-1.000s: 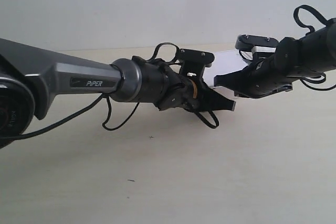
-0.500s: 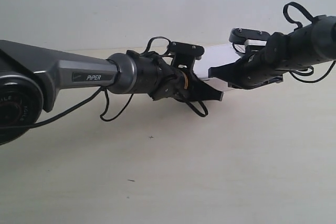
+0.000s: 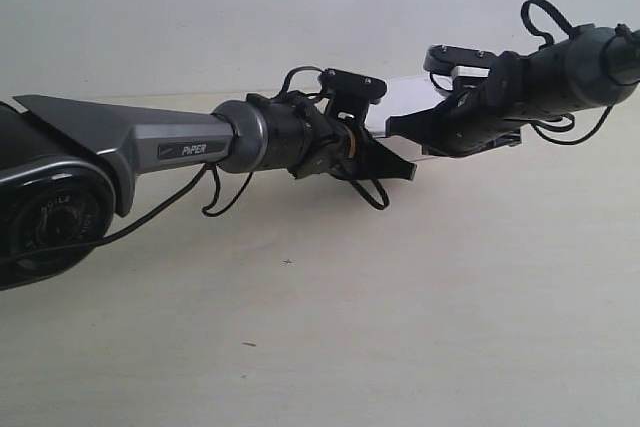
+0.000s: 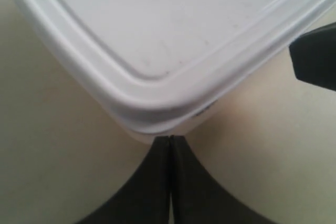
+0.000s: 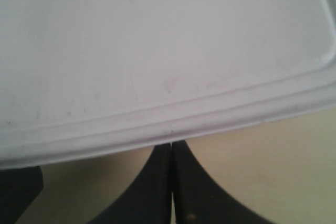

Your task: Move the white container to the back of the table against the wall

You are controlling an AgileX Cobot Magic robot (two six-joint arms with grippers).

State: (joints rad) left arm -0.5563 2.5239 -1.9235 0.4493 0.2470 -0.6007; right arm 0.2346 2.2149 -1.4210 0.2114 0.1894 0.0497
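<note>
The white container [image 3: 410, 97] lies far back on the table [image 3: 420, 297], near the wall [image 3: 200, 7], mostly hidden behind the two arms. The gripper of the arm at the exterior view's left [image 3: 405, 169] and that of the arm at the exterior view's right [image 3: 392, 127] both point at it. In the left wrist view my left gripper [image 4: 170, 138] is shut, tips against a rounded corner of the container [image 4: 157, 35]. In the right wrist view my right gripper [image 5: 171, 144] is shut, tips against a long side of the lid [image 5: 157, 51].
The other gripper's black finger [image 4: 315, 59] shows beside the container in the left wrist view, and a dark finger [image 5: 18, 190] in the right wrist view. A few dark specks [image 3: 288, 262] mark the tabletop in front of the arms.
Both arms have pushed further back toward the wall, and the container has slid back and slightly to the exterior view's left with them.
</note>
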